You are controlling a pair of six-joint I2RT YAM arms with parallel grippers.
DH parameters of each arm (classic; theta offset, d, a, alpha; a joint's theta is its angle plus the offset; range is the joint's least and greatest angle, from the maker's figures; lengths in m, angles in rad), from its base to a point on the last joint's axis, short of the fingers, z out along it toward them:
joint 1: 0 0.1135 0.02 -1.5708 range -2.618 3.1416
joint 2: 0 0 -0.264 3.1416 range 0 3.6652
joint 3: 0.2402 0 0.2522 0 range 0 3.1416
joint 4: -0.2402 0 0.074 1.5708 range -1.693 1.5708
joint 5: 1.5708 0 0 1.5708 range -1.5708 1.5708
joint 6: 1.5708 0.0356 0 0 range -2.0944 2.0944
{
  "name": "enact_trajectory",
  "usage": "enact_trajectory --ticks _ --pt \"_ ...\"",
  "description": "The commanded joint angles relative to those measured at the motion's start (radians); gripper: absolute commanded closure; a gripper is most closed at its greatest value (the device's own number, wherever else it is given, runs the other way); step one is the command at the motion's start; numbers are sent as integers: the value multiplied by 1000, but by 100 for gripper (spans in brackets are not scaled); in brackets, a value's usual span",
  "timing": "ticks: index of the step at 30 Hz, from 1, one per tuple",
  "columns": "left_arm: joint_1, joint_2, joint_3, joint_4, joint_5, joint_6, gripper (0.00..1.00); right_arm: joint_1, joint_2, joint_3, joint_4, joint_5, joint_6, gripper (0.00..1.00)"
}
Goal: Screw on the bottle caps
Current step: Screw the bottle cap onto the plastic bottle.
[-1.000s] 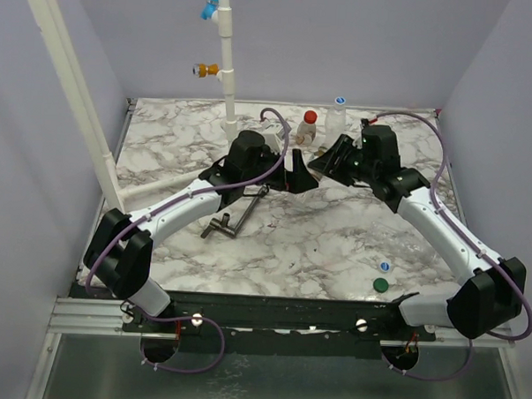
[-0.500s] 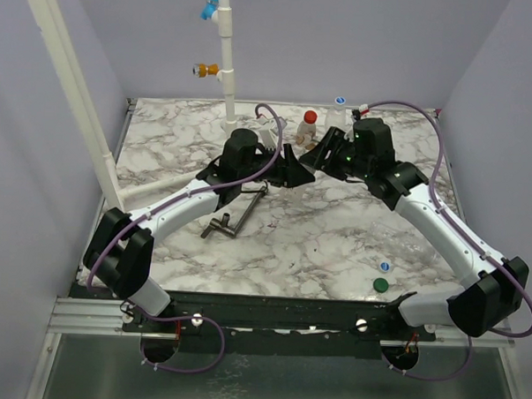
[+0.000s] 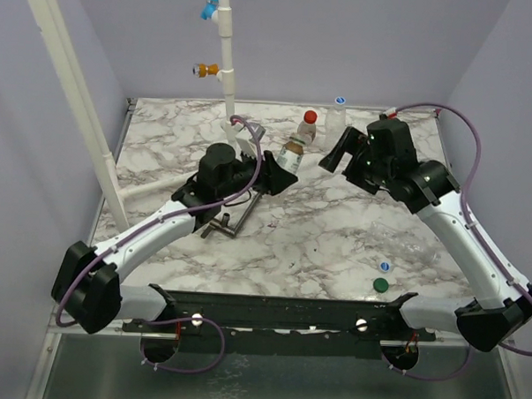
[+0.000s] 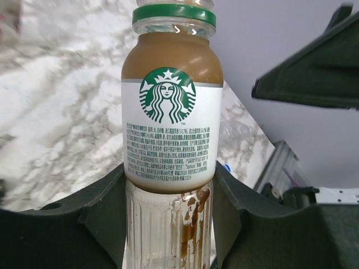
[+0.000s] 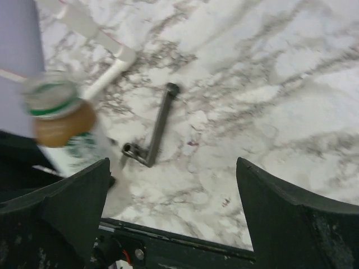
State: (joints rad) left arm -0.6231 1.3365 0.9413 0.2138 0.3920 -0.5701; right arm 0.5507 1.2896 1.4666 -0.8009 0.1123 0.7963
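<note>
The marble table [image 3: 335,233] is bare through its middle. A green cap [image 3: 381,285] and a white-and-blue cap [image 3: 385,267] sit together by the near right edge, and a metal crank [image 3: 234,218] lies left of centre. A red-capped bottle [image 3: 309,124] and a clear bottle [image 3: 338,117] stand at the far edge, just beyond both grippers. The left gripper [image 3: 272,171] clamps the tilted coffee bottle [image 3: 291,153]; only its wrist view shows the fingers [image 4: 106,207] pressing the ribbed body below the label. The right gripper [image 3: 339,155] gapes wide, holding nothing. Half a second ago the two met; the right has since drawn back
</note>
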Motion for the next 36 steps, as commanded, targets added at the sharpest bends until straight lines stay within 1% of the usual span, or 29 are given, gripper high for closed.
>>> enact_trajectory --ticks 1,3,6,11,14,17,20,25,27,29,33,36 --pt "0 -150 -50 -13 -217 157 78 2 -81 -103 -263 139 120 5" --pt "0 -198 -70 -24 -259 201 78 0 -112 -171 -311 146 175 5" --pt "-3 -243 -82 -57 -287 244 78 -1 -146 -282 -370 122 269 5" --pt "-3 -289 -122 -72 -335 273 78 -6 -208 -540 -392 44 452 3" --pt "-3 -308 -137 -72 -357 286 78 -10 -250 -684 -396 48 572 0" --pt "-3 -323 -146 -72 -367 291 78 -15 -287 -774 -387 68 670 0" --pt "-2 -326 -150 -73 -378 300 78 -17 -286 -822 -366 97 727 0" --pt "-3 -322 -150 -74 -372 297 78 -24 -208 -800 -362 220 731 0" --pt "-3 -321 -148 -75 -368 297 78 -38 -180 -799 -332 239 708 0" --pt "-3 -322 -146 -78 -371 297 78 -77 -161 -824 -259 206 651 0" --pt "-3 -330 -143 -85 -380 301 78 -199 -142 -909 -118 114 552 0" --pt "-3 -335 -145 -91 -384 306 78 -244 -160 -937 -62 109 518 0"
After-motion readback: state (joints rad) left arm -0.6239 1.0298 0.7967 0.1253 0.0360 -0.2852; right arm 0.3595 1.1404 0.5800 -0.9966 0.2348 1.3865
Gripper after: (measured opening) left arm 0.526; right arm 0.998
